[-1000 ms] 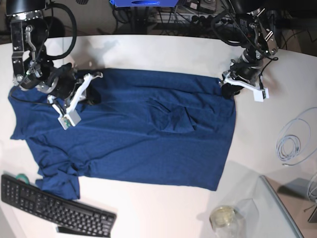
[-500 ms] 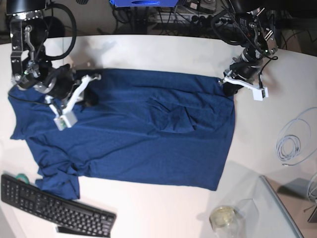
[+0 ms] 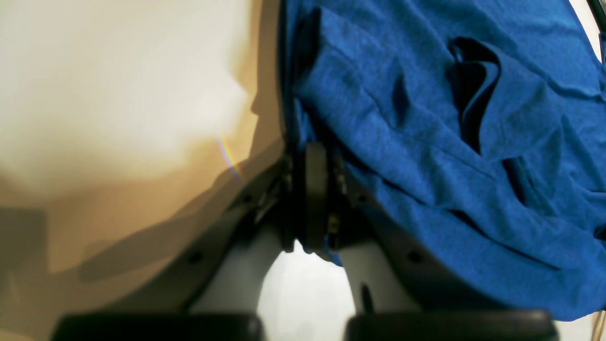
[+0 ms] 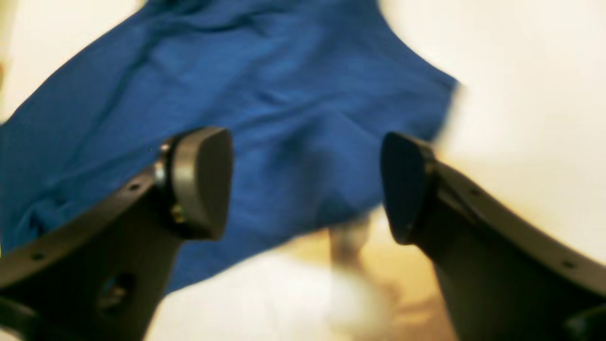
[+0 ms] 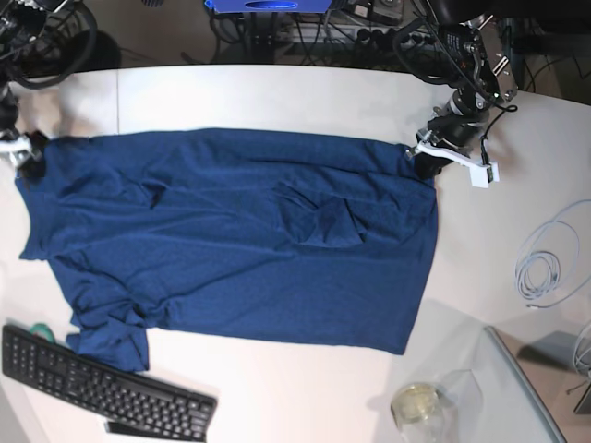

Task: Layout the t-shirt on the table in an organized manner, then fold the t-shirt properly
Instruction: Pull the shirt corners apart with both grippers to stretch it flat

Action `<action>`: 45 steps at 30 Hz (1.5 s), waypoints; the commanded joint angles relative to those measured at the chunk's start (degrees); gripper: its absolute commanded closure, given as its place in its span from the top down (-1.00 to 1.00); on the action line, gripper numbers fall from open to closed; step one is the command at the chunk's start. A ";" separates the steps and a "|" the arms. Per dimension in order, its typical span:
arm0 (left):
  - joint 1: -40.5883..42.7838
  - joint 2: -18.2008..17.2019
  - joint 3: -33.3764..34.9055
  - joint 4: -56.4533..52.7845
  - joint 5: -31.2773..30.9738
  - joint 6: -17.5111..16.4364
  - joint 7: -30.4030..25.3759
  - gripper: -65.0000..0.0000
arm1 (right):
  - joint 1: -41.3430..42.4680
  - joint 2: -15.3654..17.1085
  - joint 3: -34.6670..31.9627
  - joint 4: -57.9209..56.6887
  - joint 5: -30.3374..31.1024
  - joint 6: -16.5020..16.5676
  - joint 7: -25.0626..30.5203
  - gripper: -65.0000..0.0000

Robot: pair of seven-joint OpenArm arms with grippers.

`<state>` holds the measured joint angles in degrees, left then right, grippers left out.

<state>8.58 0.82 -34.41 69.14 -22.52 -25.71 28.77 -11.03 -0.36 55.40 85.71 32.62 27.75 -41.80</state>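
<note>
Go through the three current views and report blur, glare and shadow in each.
Right wrist view: motion-smeared, the t-shirt edge and table soft, right gripper open and fairly sharp. Left wrist view: the table is blown out to warm white with a small rainbow flare; the left gripper casts a dark shadow, its near parts defocused. Base view: evenly lit and sharp, mild wide-angle bending of the table edge.

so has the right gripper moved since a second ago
Yes. In the base view the right gripper has swung out from over the t-shirt to the table's left edge, farther from the keyboard, jaws now open.
</note>
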 commanded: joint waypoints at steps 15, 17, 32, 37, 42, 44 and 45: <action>0.34 -1.30 -0.09 0.17 1.47 0.70 2.04 -1.00 | 7.82 3.92 3.37 -24.31 1.27 0.96 -2.20 0.12; 0.34 -1.30 -0.09 0.17 1.47 0.70 2.04 -1.00 | 8.96 4.98 3.46 -26.77 1.27 0.96 -2.20 0.12; 0.34 -1.30 -0.09 0.17 1.47 0.70 2.04 -1.00 | 9.93 5.86 3.37 -28.26 1.18 0.96 5.36 -0.33; 0.34 -1.30 -0.09 0.17 1.47 0.70 2.04 -1.00 | 10.46 5.94 3.37 -30.37 1.00 0.78 5.45 -0.35; 1.05 -1.30 -0.09 0.17 1.47 0.70 2.04 -1.00 | 12.04 7.70 3.37 -36.00 1.27 0.78 5.45 -0.37; 1.14 -1.30 -0.09 0.17 1.47 0.70 2.04 -1.00 | 12.21 8.05 3.37 -36.88 1.27 0.87 5.45 -0.38; 1.14 -1.30 -0.09 0.17 1.47 0.70 2.04 -1.00 | 12.21 8.05 3.37 -36.88 1.27 0.87 5.45 -0.41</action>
<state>9.26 -0.21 -34.41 69.14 -22.76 -25.91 28.88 1.39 7.40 58.76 49.06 37.10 30.22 -34.65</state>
